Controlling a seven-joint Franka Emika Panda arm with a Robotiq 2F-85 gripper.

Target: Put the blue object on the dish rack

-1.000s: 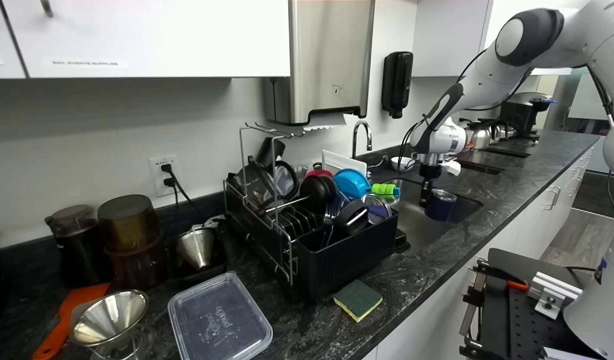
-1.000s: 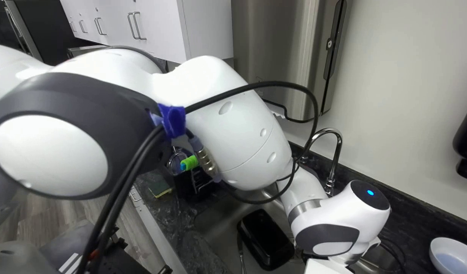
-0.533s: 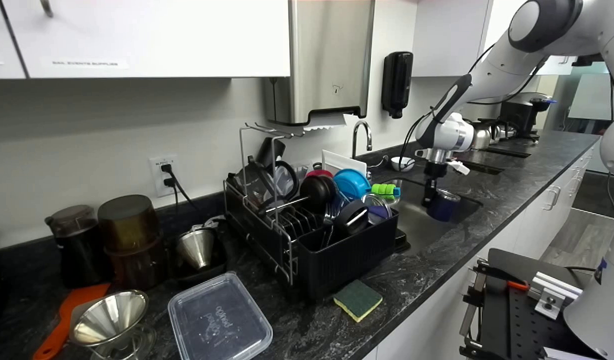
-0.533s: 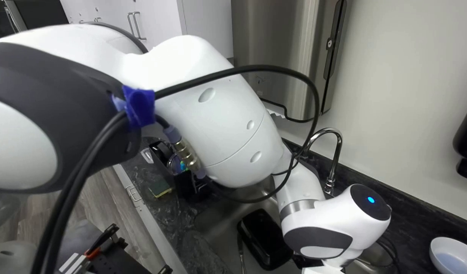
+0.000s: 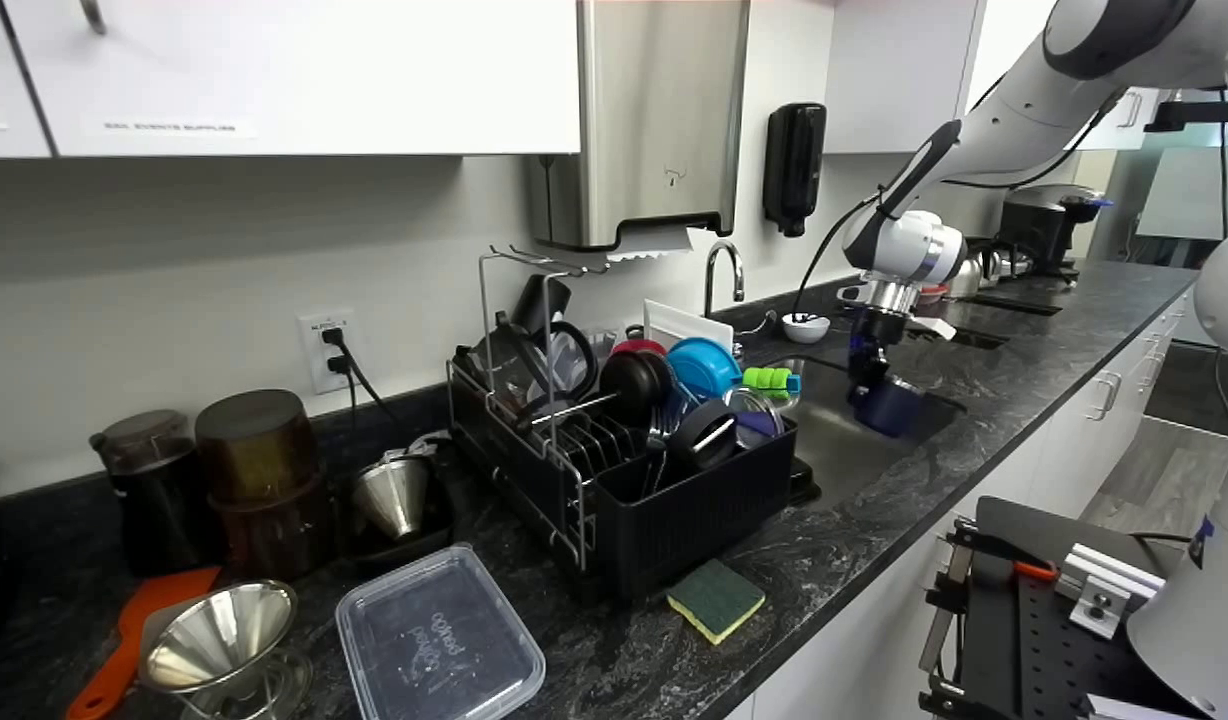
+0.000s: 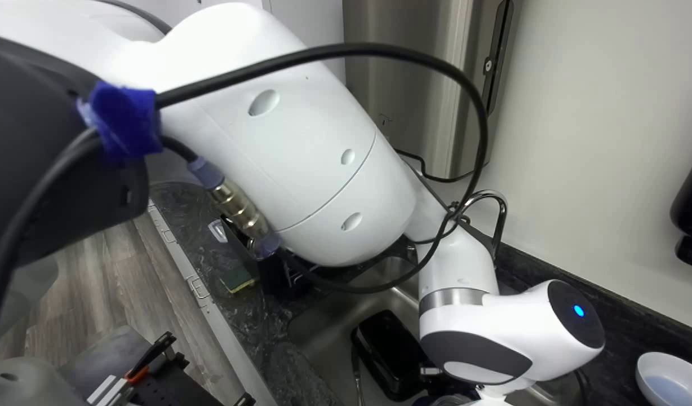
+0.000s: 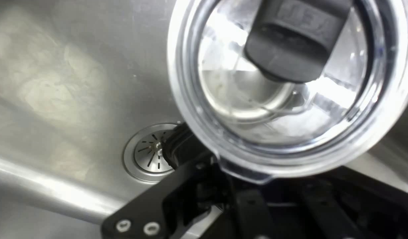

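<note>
Blue cup (image 5: 891, 408) tilts, clamped at one side by the end effector (image 5: 860, 388).

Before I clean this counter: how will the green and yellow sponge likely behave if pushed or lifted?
Pushed, the sponge would probably slide, not roll, since it lies flat on the counter. Its foam-like yellow layer suggests it is light and soft; the dark green, scourer-like top may be stiffer.

1 navy cup (image 5: 890, 408), 1 dish rack (image 5: 694, 535), 2 metal cones (image 5: 219, 632), 1 sponge (image 5: 717, 598).
</note>
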